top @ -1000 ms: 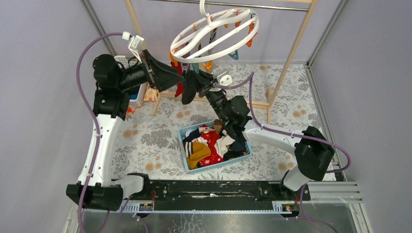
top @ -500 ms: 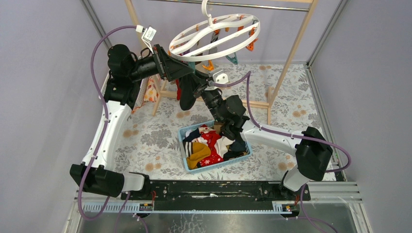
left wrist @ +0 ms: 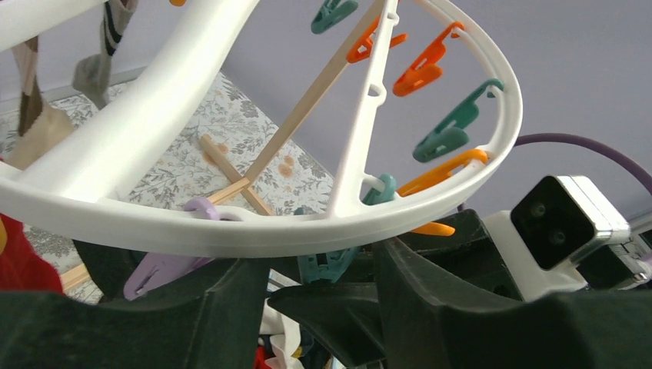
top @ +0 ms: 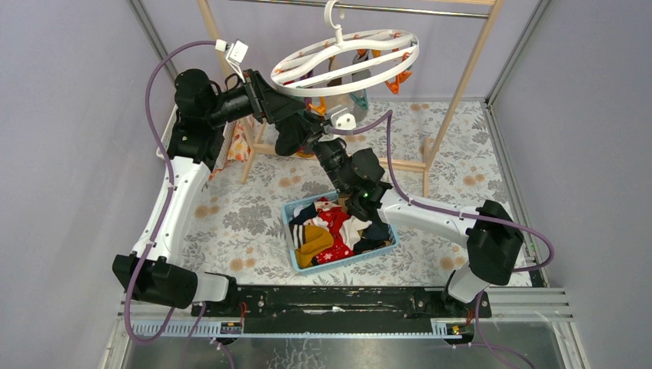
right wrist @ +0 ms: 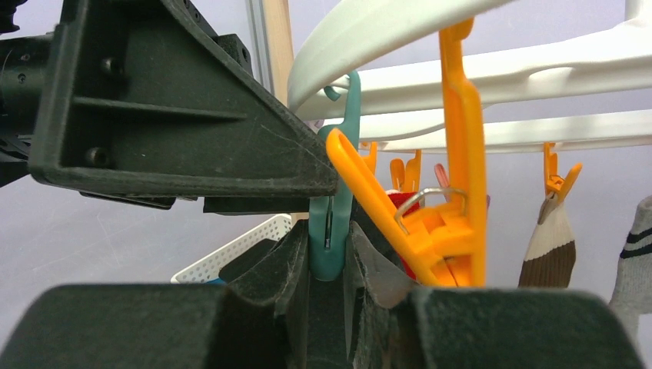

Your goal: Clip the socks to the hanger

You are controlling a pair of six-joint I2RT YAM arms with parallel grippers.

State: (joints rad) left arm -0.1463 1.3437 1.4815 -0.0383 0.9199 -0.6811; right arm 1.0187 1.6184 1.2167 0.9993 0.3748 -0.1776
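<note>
The white ring hanger (top: 413,54) hangs from the rail with orange and teal clips. My left gripper (top: 300,121) is just under its near rim, jaws open to either side of a teal clip (left wrist: 330,265). My right gripper (top: 314,132) meets it from below, shut on a black sock (top: 288,142). In the right wrist view the sock's fabric (right wrist: 369,269) wraps the lower end of the teal clip (right wrist: 332,231) between my fingers. An orange clip (right wrist: 454,223) hangs just to its right. More socks (top: 330,231) lie in the blue basket.
The blue basket (top: 388,246) sits mid-table on the flowered cloth. The wooden rail frame (top: 469,77) stands behind. A brown-and-white sock (right wrist: 550,246) and a grey striped sock (right wrist: 634,254) hang clipped on the hanger's far side. A white perforated basket (right wrist: 238,246) stands at back left.
</note>
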